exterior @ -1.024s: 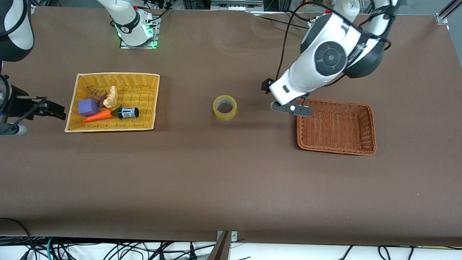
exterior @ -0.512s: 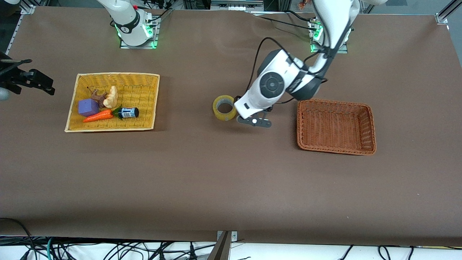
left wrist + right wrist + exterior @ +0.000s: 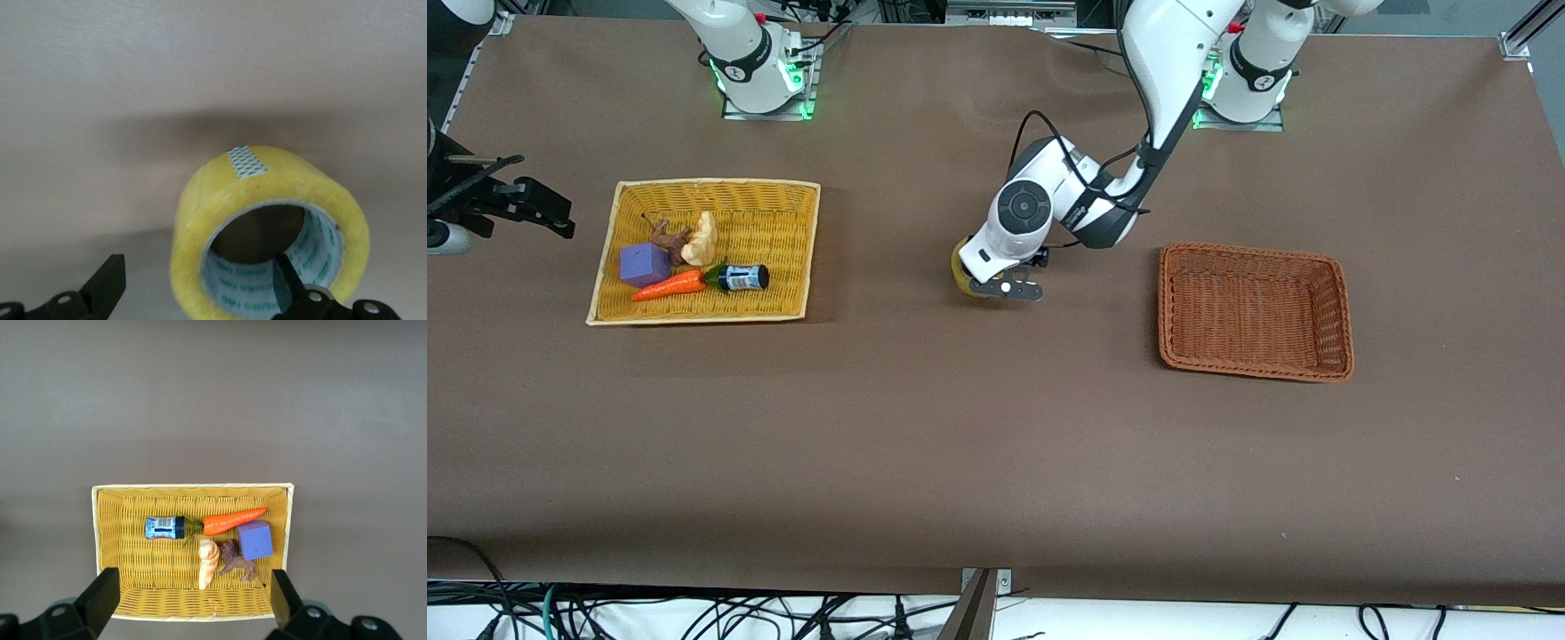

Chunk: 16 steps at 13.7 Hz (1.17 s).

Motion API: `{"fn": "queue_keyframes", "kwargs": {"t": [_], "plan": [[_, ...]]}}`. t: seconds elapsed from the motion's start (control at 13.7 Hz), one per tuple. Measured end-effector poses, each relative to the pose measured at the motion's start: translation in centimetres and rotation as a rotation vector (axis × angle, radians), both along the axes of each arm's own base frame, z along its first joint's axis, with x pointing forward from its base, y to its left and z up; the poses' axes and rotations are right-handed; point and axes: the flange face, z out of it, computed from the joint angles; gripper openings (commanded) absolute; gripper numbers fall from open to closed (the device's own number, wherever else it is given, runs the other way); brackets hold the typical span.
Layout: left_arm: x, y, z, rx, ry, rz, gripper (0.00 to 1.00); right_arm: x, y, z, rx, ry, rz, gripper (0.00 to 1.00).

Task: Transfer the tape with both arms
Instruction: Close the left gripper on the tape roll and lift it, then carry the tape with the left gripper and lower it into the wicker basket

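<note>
On the brown tabletop (image 3: pixel 996 444) you've got two baskets well apart: a yellow basket (image 3: pixel 783 197) toward the right arm's end, and a reddish-brown basket (image 3: pixel 1343 311) toward the left arm's end, w/ nothing showing in it. Between them, roughly mid-table, sits the tape (image 3: pixel 960 271), lying w/ its hole facing up; in the front view you only catch a yellow sliver of it, since the left arm's wrist covers most of it.

Left arm reaches down from its base, and the left pincer (image 3: pixel 199 293) is low at the tape w/ its fingers spread apart. Left wrist view shows one finger (image 3: pixel 283 283) inside the hole of the roll and the other outside the roll's wall, so the wall stands between them; neither finger is pressing on it as far as you can see.

Right arm waits, its right pincer (image 3: pixel 190 603) up over the yellow basket area, fingers apart, holding nothing.

Inside the yellow basket: a purple cube (image 3: pixel 645 264), an orange carrot (image 3: pixel 667 285), a cream-coloured piece (image 3: pixel 701 239), a small brown figure (image 3: pixel 666 240), and a small dark bottle (image 3: pixel 740 277) w/ a label.
</note>
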Motion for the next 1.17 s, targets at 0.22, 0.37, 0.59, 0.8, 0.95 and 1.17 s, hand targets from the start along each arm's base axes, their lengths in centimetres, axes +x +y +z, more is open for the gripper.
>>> {"fn": "queue_keyframes", "kwargs": {"t": [0.22,0.37,0.59,0.8,0.95,1.17], "plan": [[0.0,0.0,-0.9,0.000,-0.008,0.009,0.00,0.1,0.5,-0.1,0.000,0.002,0.009,1.00],[0.3,0.1,-0.8,0.002,-0.015,0.009,0.00,0.1,0.5,-0.2,0.000,0.003,0.010,1.00],[1.3,0.8,0.0,0.051,-0.074,-0.051,0.00,0.2,0.5,-0.3,0.000,0.005,0.010,1.00],[3.5,2.8,3.7,0.111,-0.086,-0.064,0.00,0.2,0.5,-0.3,0.000,0.005,0.010,1.00],[6.0,6.0,8.1,0.143,-0.085,-0.049,0.00,0.2,0.5,-0.3,0.000,0.006,0.010,1.00],[10.3,15.5,14.6,0.178,-0.013,-0.022,0.00,0.2,0.5,-0.4,0.001,0.006,0.010,1.00]]}}
